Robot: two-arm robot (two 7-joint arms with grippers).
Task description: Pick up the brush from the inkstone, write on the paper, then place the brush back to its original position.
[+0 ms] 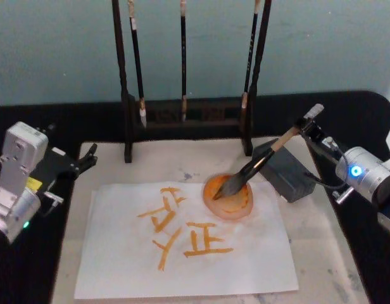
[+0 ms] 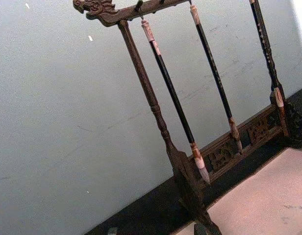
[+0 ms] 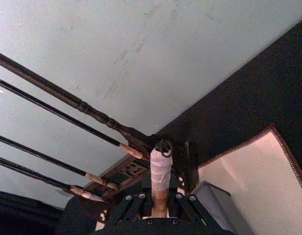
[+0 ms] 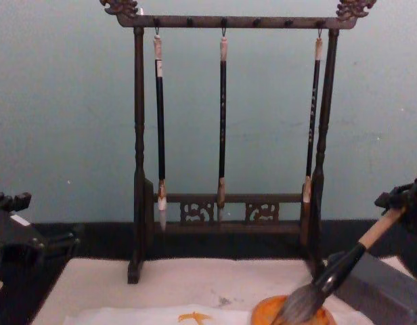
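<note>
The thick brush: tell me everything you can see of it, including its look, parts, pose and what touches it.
The brush is thick, with a tan wooden upper handle, a black lower section and a bushy grey-dark tuft. Its top end is wrapped in white and carries a small black loop. It is tilted, top toward the robot's right, with the tuft down in the round orange dish. The right gripper is shut on the handle near the top. The shaft passes over a grey block; whether they touch cannot be told.

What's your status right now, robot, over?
Right gripper shut on the brush, tuft in the orange dish. Left gripper parked at left. Paper bears orange strokes. Nothing in the way.
</note>
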